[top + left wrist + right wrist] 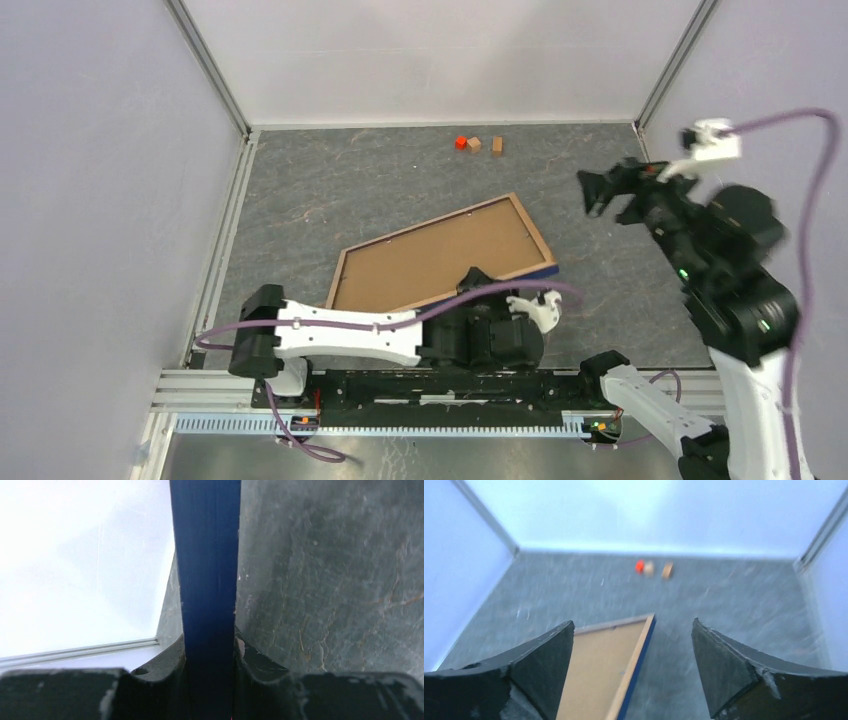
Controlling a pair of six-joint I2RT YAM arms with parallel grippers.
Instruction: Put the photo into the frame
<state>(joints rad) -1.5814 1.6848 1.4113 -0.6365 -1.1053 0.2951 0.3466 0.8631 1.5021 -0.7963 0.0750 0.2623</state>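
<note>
The frame is held above the grey tabletop [300, 190], back-up with its brown backing board [440, 255] showing. No photo is visible. The left end effector [210, 655] pinches the frame's blue near rail, holding it up. The right end effector [633, 670] hangs wide and empty.

The frame [533, 232] is held above the table [300, 200] with the backing board [430, 262] in it and three small blocks [478, 144] behind. My left gripper [210, 650] is on its near rail, and my right gripper [600, 195] is off to its right.
</note>
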